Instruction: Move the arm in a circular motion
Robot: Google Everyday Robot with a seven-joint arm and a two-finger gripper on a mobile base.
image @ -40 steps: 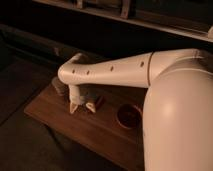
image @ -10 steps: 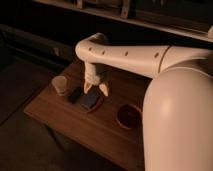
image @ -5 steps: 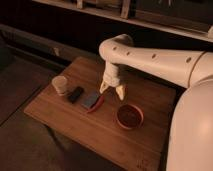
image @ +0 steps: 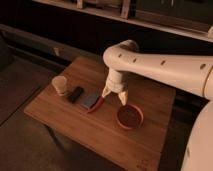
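With its end effector (image: 114, 96) spread open and empty above the tabletop (image: 100, 135), the arm (image: 155, 62) needed a smooth, level circle clearing the bowl (image: 130, 126).

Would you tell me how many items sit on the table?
5: a pale cup at left, a dark object beside it, a flat blue item, a red curved item next to that, and a brown bowl at right. The gripper hangs between blue item and bowl.

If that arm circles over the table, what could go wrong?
The gripper hangs high, fingers open, between the bowl and the blue item. Circling much lower, it could clip the bowl or shove the blue item. A wider sweep might tip the cup near the left edge of the table.
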